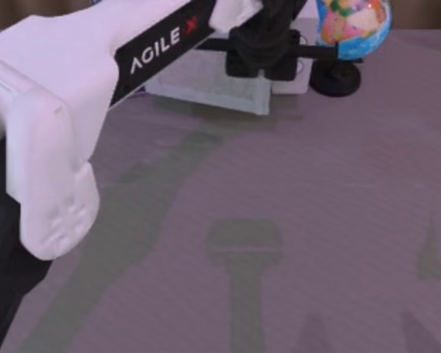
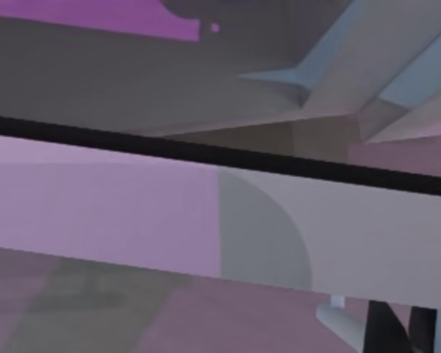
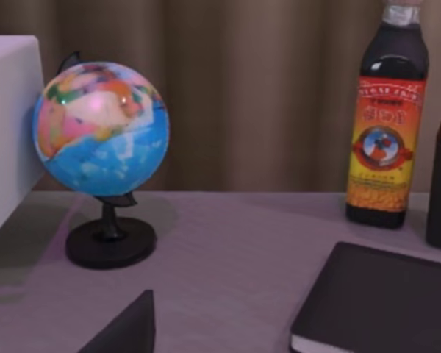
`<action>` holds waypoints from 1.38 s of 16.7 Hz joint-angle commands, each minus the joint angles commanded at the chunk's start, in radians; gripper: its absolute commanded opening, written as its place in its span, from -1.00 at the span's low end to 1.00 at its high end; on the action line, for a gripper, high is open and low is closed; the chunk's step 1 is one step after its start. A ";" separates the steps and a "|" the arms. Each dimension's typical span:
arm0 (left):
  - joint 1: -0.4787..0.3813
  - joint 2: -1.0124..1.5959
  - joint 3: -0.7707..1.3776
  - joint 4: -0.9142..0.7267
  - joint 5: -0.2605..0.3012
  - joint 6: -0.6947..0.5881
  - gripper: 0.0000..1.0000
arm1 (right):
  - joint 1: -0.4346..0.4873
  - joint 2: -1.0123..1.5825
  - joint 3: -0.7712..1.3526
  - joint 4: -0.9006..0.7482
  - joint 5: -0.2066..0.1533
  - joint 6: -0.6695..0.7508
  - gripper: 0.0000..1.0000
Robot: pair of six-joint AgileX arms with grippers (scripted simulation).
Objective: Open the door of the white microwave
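1. Nearest the overhead camera, the left arm (image 1: 66,118) sweeps diagonally from the table's near left toward the far edge, long enough to reach the oven without shifting anything else.
2. The bare table (image 1: 294,220) between carries only shadows, so nothing lies in the way of the door's swing.
3. At the far edge the left gripper (image 1: 263,53) sits against the free edge of the door (image 1: 213,82). The mesh panel stands angled out from the microwave (image 1: 290,82), hinged at its left, so it looks partly open already; I judge the gripper is there to draw that edge further toward the left.
4. I cannot tell how wide its fingers stand: from above the black wrist hides them, and the left wrist view is filled by a pale panel edge with a dark strip, too close to read.
5. Just right of the microwave stands a globe (image 3: 101,129), near enough that a pull to the left keeps clear of it.
6. Farther right, a sauce bottle (image 3: 387,118) and a dark book (image 3: 375,298) sit before the curtain, well apart from the work.
7. The right arm is parked off at the right; only a dark finger of its gripper shows, in the right wrist view.
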 joint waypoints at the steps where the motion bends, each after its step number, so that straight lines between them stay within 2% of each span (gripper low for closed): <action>1: 0.000 0.000 0.000 0.000 0.000 0.000 -1.00 | 0.000 0.000 0.000 0.000 0.000 0.000 1.00; 10: -0.008 0.003 -0.005 0.004 0.005 0.000 -1.00 | 0.000 0.000 0.000 0.000 0.000 0.000 1.00; 17: 0.008 -0.125 -0.220 0.115 0.044 0.094 -1.00 | 0.000 0.000 0.000 0.000 0.000 0.000 1.00; 23: 0.010 -0.136 -0.237 0.125 0.050 0.102 -1.00 | 0.000 0.000 0.000 0.000 0.000 0.000 1.00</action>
